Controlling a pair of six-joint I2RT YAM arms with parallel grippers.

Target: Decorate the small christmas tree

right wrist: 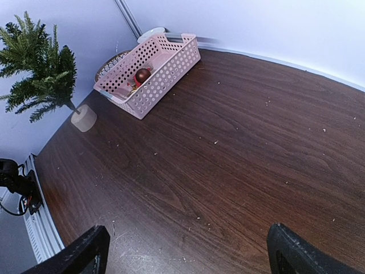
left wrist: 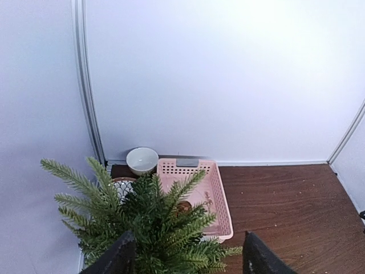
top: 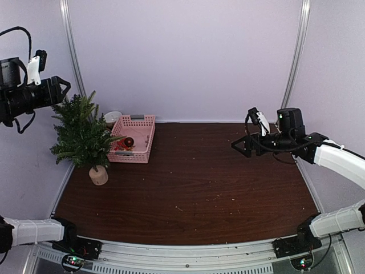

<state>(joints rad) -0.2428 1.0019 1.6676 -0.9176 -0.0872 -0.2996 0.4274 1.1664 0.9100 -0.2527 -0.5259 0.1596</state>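
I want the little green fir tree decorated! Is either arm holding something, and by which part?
Nothing is held. The left tool and the right tool are both open and empty.

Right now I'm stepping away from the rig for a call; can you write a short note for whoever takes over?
Left gripper: jaws open, empty, poised above the small green christmas tree on its pale wooden stump, far left.
Right gripper: jaws open, empty, above the dark wooden table's right side.
Pink perforated plastic basket, beside the tree, holds a dark red ball ornament.
Done: no ornament visible on the tree. Left: pick ornaments and hang them.
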